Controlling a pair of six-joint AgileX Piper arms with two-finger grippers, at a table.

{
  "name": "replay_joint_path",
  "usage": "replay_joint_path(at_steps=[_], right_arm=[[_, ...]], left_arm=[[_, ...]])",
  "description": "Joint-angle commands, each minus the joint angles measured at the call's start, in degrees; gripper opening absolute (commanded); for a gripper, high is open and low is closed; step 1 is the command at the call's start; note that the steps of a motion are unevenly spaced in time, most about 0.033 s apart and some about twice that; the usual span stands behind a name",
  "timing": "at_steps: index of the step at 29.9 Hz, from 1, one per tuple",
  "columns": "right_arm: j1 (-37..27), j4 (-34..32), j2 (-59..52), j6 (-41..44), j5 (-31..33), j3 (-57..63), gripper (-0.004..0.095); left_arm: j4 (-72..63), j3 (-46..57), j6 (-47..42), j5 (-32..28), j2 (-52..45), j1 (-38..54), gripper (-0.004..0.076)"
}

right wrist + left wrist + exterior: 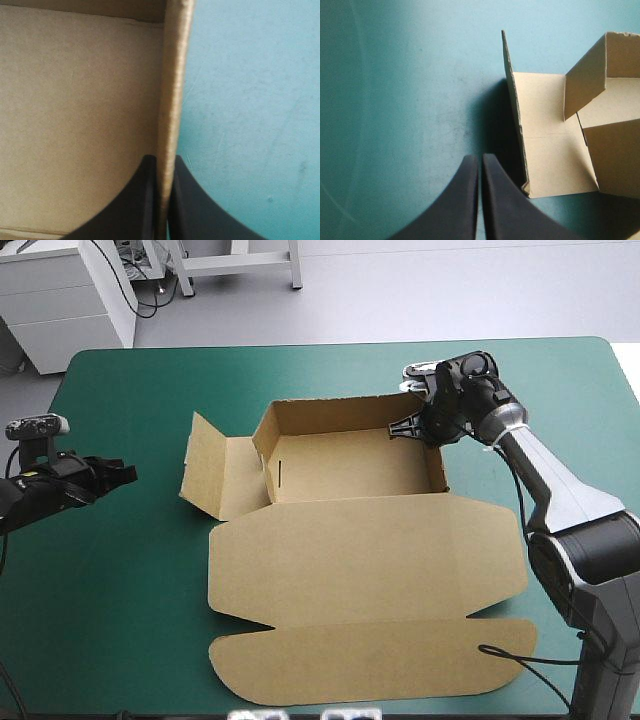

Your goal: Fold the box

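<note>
two grippers with black fingers stand at a table whose teal-green cover fills the high view, where the brown box lies at the centre of the frame: an open tray with raised walls in the upper half, the lid flat toward the bottom edge. the right wrist view shows the right gripper, at the tray's upper right corner, clamped on a tray wall, one finger inside and one outside. the left wrist view shows the left gripper pressed closed on nothing, just short of the box's upright left flap.
</note>
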Motion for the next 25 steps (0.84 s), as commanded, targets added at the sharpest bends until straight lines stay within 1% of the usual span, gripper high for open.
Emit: replay_joint_path(at_steps=[1, 5, 6, 8, 12, 13, 14, 16, 17, 18, 19, 22, 25], right_arm=[[0.14, 1.03, -1.92, -2.41, 4.00, -1.81, 0.0005], [-0.05, 1.03, -1.92, -4.02, 4.48, -2.59, 0.0016], [-0.05, 1.03, -1.92, -4.56, 4.92, -2.71, 0.0030], [-0.05, 1.45, -1.92, -5.21, 5.35, -3.22, 0.0100], [-0.05, 1.73, -1.92, -5.75, 5.71, -4.05, 0.0341], [-0.05, 1.73, -1.92, -5.75, 5.71, -4.59, 0.0465], [-0.05, 1.73, -1.92, -5.75, 5.71, -5.11, 0.0520], [-0.05, 1.47, -1.92, -5.31, 5.71, -6.83, 0.0682], [-0.05, 1.47, -2.03, -4.13, 5.71, -7.84, 0.0722], [-0.05, 1.97, -2.31, -2.55, 5.71, -8.57, 0.0753], [-0.05, 3.07, -2.88, -2.29, 5.71, -9.34, 0.0759], [-0.05, 6.39, -5.88, -2.53, 5.82, -9.39, 0.0759], [-0.05, 6.82, -10.05, -2.69, 5.82, -7.39, 0.0759]], left_arm=[[-2.16, -1.46, 0.03, -1.69, -1.15, -0.28, 0.0008], [-2.16, -1.46, 0.13, -1.69, -1.15, -0.28, 0.0008], [-2.16, -1.46, 0.25, -1.69, -1.15, -0.28, 0.0008], [-2.16, -1.46, 0.25, -1.69, -1.15, -0.28, 0.0008], [-1.90, -1.46, 0.25, -1.69, -1.15, -0.28, 0.0008], [-1.82, -1.46, 0.25, -1.55, -1.15, -0.28, 0.0008], [-1.82, -1.46, 0.25, -1.46, -1.15, -0.28, 0.0008], [-1.92, -1.46, 0.25, -1.43, -1.15, -0.28, 0.0008], [-1.92, -1.46, 0.25, -1.21, -1.15, -0.28, 0.0008], [-1.80, -1.46, 0.25, -1.21, -1.15, -0.28, 0.0008], [-1.55, -1.37, 0.25, -1.21, -1.15, -0.28, 0.0008], [0.14, -1.37, 0.25, -1.21, -1.15, -0.28, 0.0008], [-0.18, -1.37, 0.13, -0.74, -1.15, -0.28, 0.0008]])
